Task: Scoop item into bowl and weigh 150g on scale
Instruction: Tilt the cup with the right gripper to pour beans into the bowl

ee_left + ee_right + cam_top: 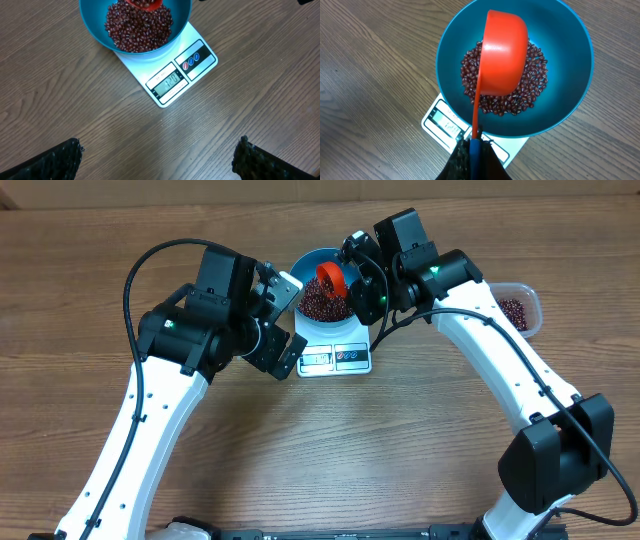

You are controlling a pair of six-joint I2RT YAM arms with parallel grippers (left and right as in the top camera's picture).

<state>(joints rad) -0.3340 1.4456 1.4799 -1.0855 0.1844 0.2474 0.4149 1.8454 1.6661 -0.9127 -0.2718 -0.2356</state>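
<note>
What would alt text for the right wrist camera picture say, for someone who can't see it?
A red scoop, its handle clamped in the right gripper at the bottom edge, is tipped mouth-down over dark red beans in a teal bowl. The bowl sits on a white scale on a wooden table.

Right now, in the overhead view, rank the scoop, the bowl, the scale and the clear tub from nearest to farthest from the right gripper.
1. The red scoop: its handle is clamped in the jaws of the right gripper.
2. The teal bowl: directly under the scoop.
3. The scale: beneath the bowl, display edge toward the robot.
4. The clear tub: farthest, off to the right.
</note>
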